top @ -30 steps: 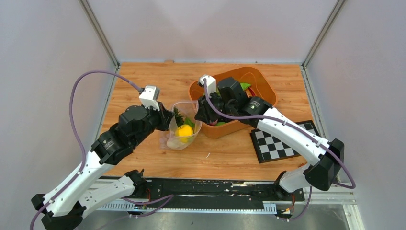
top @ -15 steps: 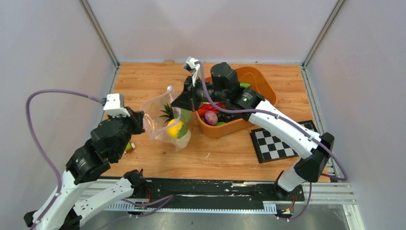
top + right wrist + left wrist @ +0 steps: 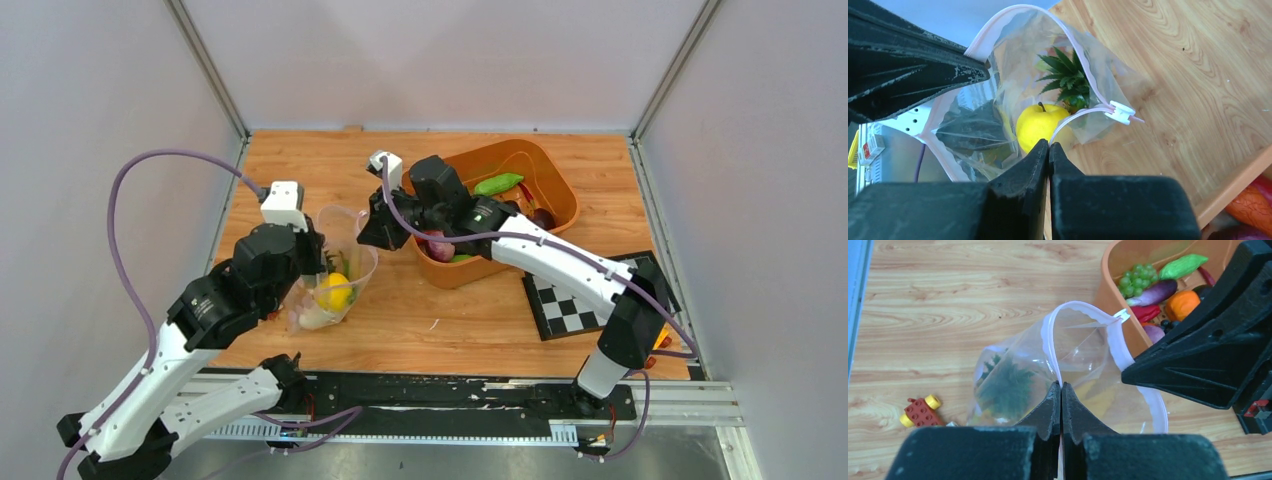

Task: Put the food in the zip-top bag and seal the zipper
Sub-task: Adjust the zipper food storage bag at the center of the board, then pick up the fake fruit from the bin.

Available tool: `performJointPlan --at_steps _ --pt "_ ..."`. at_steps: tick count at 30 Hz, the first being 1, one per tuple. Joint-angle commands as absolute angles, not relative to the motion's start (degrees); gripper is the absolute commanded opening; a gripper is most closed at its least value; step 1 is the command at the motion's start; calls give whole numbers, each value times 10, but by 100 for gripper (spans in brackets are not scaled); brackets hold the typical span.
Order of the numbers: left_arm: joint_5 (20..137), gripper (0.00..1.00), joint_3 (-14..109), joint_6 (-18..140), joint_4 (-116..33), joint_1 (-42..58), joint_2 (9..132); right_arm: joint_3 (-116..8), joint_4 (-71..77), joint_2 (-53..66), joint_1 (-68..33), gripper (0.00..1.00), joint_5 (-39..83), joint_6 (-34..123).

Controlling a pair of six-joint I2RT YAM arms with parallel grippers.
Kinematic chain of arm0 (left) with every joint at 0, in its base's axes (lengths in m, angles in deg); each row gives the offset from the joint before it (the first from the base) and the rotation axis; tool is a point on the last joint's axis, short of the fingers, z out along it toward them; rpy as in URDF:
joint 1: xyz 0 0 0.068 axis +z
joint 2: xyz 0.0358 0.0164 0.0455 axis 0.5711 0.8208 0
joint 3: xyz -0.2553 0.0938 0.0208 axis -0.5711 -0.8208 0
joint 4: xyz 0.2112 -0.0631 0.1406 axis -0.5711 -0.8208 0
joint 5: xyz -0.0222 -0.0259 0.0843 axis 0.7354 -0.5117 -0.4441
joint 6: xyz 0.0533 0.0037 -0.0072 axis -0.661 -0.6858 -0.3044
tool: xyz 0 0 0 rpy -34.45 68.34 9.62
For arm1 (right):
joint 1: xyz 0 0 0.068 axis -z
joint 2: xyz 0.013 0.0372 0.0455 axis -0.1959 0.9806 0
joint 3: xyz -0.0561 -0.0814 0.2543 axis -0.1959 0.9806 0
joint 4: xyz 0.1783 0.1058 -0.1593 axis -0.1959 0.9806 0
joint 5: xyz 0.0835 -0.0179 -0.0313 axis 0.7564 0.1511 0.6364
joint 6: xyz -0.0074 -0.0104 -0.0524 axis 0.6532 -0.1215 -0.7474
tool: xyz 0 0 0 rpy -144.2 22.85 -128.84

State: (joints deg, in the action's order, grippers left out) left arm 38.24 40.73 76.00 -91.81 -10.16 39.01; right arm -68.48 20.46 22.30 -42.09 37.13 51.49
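Observation:
The zip-top bag (image 3: 338, 268) stands on the wooden table left of the orange tub, with its mouth held open. My left gripper (image 3: 1061, 386) is shut on the near side of the zipper (image 3: 1048, 335). My right gripper (image 3: 1049, 144) is shut on the opposite side of the zipper (image 3: 1073, 116), beside the white slider (image 3: 1120, 112). Inside the bag lie a yellow fruit (image 3: 1038, 127) and a pineapple (image 3: 1065, 77). More food sits in the tub: green grapes (image 3: 1135, 280), an eggplant (image 3: 1153, 292), an orange (image 3: 1182, 302) and a green piece (image 3: 497, 184).
The orange tub (image 3: 560, 190) stands at the back right, its near wall close to the bag. A checkerboard mat (image 3: 590, 295) lies right of centre. A red-yellow toy block (image 3: 920, 411) lies on the table left of the bag. Enclosure walls surround the table.
My right gripper shut on the bag's rim and moved left with it. The bag shifted left with my left gripper, and its mouth now stands open between both.

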Motion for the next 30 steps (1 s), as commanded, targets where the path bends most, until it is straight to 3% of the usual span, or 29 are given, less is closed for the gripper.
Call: performJointPlan --at_steps 1,2,4,7,10,16,21,30 --pt "389 0 415 754 -892 -101 369 -688 163 182 -411 6 362 514" --pt "390 0 409 757 -892 -101 368 -697 185 187 -406 9 364 510" --pt "393 0 399 762 -890 -101 365 -698 209 186 -399 23 362 504" --pt "393 0 385 765 -875 -101 356 -669 200 155 -392 57 351 494" --pt "394 0 381 765 -867 -101 354 -637 192 107 -388 69 334 477" --pt "411 0 377 759 -851 -101 361 -588 181 34 -374 78 294 445" --pt "429 0 377 758 -841 -101 364 -535 141 11 -345 85 168 467" --pt "454 1 384 764 -837 -101 363 -572 221 165 -242 87 72 566"
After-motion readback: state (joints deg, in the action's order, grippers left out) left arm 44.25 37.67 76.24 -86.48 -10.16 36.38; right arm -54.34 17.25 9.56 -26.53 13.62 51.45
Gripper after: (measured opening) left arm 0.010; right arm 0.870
